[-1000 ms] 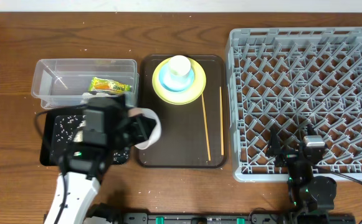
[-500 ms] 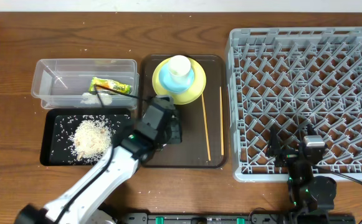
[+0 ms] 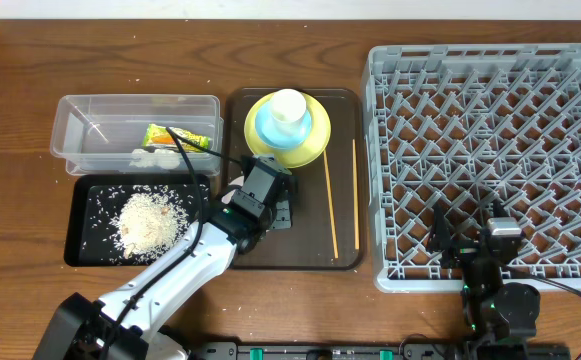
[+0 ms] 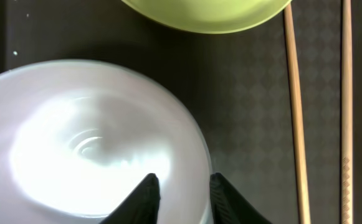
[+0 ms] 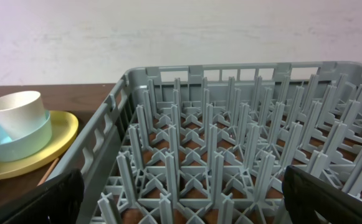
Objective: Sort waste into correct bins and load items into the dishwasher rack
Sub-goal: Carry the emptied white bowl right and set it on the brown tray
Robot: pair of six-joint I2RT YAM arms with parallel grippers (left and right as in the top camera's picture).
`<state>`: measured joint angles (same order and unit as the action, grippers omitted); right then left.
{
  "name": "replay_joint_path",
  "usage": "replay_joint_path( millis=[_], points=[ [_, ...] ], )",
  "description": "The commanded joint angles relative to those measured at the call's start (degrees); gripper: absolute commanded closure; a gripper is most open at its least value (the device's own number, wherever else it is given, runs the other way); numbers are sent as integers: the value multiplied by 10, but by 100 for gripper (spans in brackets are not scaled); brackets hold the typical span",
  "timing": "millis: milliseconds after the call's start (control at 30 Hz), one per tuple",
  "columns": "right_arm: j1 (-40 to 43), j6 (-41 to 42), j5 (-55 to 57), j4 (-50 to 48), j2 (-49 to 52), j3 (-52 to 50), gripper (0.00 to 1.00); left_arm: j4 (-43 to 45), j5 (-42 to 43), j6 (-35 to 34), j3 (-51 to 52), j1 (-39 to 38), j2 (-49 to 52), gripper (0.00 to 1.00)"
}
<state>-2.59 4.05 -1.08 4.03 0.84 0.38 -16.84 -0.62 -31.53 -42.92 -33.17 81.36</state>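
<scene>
Step in hand — empty white bowl (image 4: 93, 143) on the serving tray (image 3: 305, 238). My left gripper (image 4: 184, 188) straddles its rim; the jaws are opening. Next — let go of it on the tray.

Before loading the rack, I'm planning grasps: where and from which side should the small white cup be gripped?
Probably its rim, from straight above: the white cup stands upright, mouth open, its base sunk in the light blue bowl on the yellow plate. One finger inside, one outside.
</scene>
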Motion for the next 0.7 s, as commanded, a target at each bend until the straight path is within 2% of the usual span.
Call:
replay_joint_path(
  millis=[0,200,400,500,667],
  points=[
    [7,-5,0,2,1,-1,1,2,-16,1,-17,-2,2,66],
    [7,-5,0,2,1,-1,1,4,-19,8,-30,0,-46,61],
    [7,-5,0,2,1,-1,1,-33,-67,28,-31,30,-124,65],
    [7,-5,0,2,1,-1,1,-78,-90,32,-31,72,-160,70],
    [7,-5,0,2,1,-1,1,-155,-95,23,-31,191,-194,78]
  ],
)
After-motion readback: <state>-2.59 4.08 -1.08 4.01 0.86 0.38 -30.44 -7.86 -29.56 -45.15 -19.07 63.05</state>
